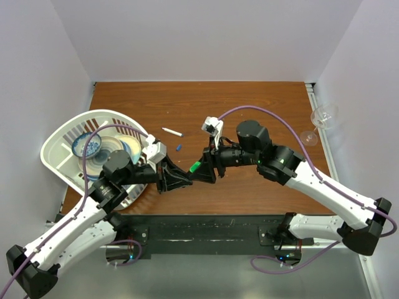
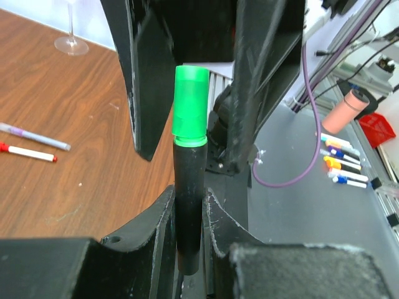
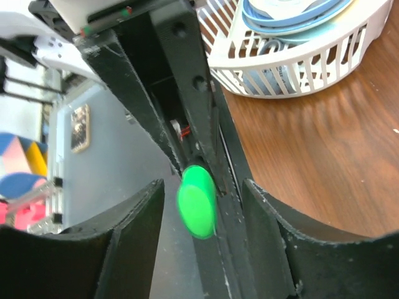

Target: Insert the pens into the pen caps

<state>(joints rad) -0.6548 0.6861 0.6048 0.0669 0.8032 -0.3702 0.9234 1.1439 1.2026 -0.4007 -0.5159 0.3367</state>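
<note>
A thick black marker (image 2: 189,187) stands between the fingers of my left gripper (image 2: 190,196), which is shut on its barrel. A green cap (image 2: 190,103) sits over the marker's tip. My right gripper (image 3: 202,193) is open around that green cap (image 3: 197,200), with a gap on each side. From above, both grippers meet over the table's near middle: left gripper (image 1: 181,180), right gripper (image 1: 202,169), green cap (image 1: 195,167) between them. A thin white pen (image 1: 172,132) and a small blue cap (image 1: 178,147) lie on the table behind. In the left wrist view a white pen with red ends (image 2: 28,152) lies beside a pale pen (image 2: 34,137).
A white basket (image 1: 68,134) holding plates and a bowl stands at the left, close to my left arm. A wine glass (image 1: 321,121) stands at the table's right edge. The wooden table (image 1: 249,99) ends at a black rail near the arm bases.
</note>
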